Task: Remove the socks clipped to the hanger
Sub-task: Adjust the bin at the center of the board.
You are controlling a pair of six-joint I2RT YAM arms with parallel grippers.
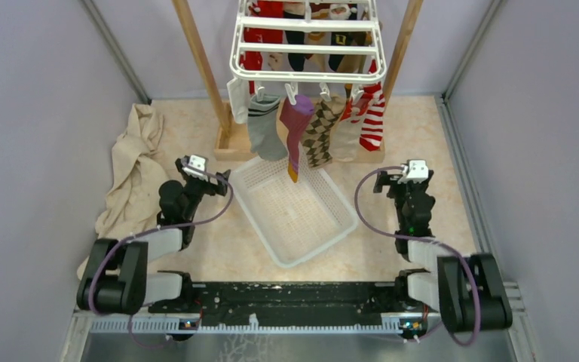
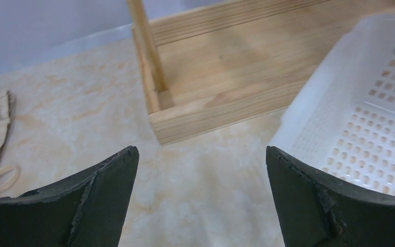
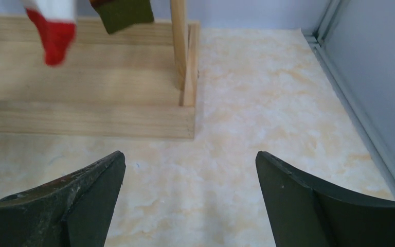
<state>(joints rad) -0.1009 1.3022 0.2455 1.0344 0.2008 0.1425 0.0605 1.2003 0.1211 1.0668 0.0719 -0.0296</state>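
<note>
The white slatted hanger (image 1: 307,39) hangs at the top centre between two wooden posts. Several socks hang from its clips: a grey one (image 1: 264,130), a magenta one (image 1: 295,128), an argyle brown one (image 1: 318,133), a tan one (image 1: 344,134) and a red-white striped one (image 1: 373,121); more red and dark ones show behind the slats. My left gripper (image 1: 221,179) is open and empty, low over the floor left of the basket; its view (image 2: 201,150) shows the bare floor. My right gripper (image 1: 392,181) is open and empty right of the basket, also over bare floor (image 3: 190,153). A red sock toe (image 3: 55,36) hangs above the wooden base.
A white mesh basket (image 1: 333,192) lies under the socks between the arms. The wooden frame's base (image 1: 230,143) and posts (image 1: 200,60) stand behind it. A crumpled beige cloth (image 1: 132,170) lies at the left. Grey walls close in both sides.
</note>
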